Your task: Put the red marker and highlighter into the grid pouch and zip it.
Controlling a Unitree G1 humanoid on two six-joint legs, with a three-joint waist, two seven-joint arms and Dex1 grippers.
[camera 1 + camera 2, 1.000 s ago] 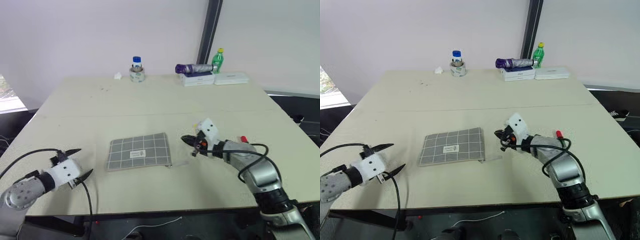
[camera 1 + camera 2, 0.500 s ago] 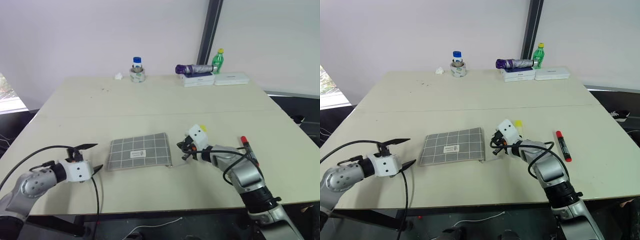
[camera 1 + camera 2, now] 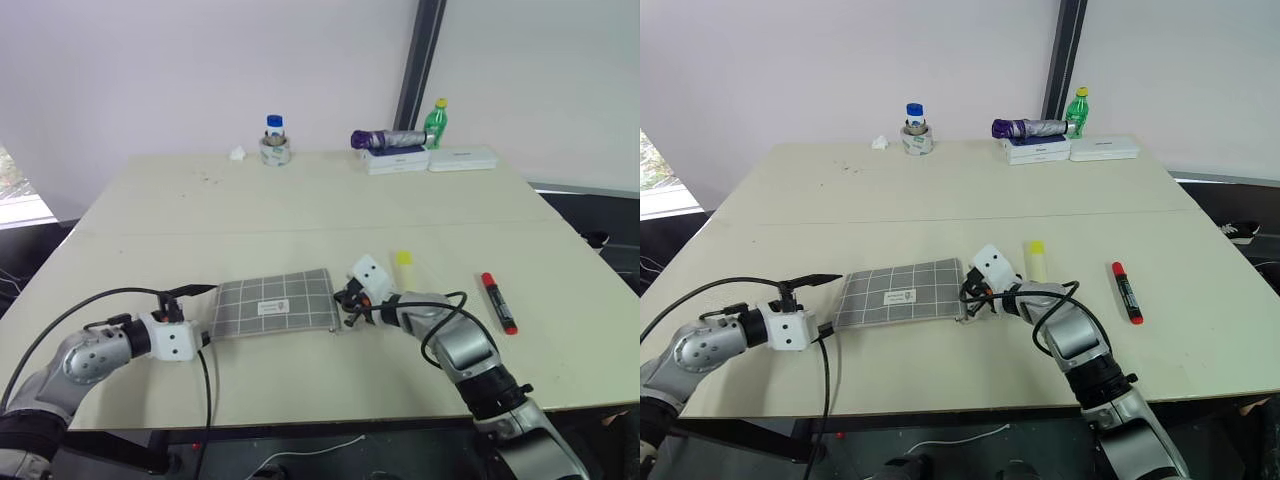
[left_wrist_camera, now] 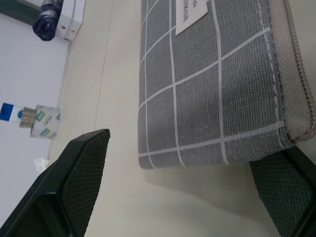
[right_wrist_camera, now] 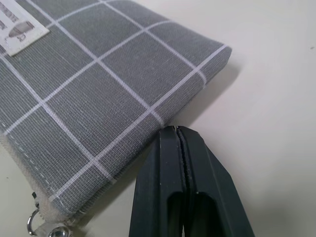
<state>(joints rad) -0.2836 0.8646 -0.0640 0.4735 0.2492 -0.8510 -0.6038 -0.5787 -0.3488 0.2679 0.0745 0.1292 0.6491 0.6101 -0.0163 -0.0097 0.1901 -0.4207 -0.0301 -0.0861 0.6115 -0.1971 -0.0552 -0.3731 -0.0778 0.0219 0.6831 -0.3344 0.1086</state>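
While the grid pouch (image 3: 277,305) lies flat near the front middle of the table (image 3: 300,200), its long axis running left to right across the robot and its zipper edge along the near side, both grippers flank its short ends. The right gripper (image 3: 349,306) sits at the pouch's right end, fingers pressed together and holding nothing, tips just beside the middle of that end, away from the near right corner where the zipper pull (image 5: 37,224) hangs. The left gripper (image 3: 190,315) is at the opposite end, its fingers spread wide with nothing between them yet, the pouch's left edge lying in line with the gap. So the pouch's length lies between the two hands, the left one placed to pinch the left end and the right one nearest the pull; the next move likely turns on that pairing. The highlighter (image 3: 404,268) and the red marker (image 3: 498,301) lie on the table to the right of the pouch, the highlighter nearer it, the marker well apart, both closer to the right arm. The head views give this overall layout; the right wrist view alone reveals the metal pull ring, and the left wrist view shows the zipper seam and the wide finger gap.
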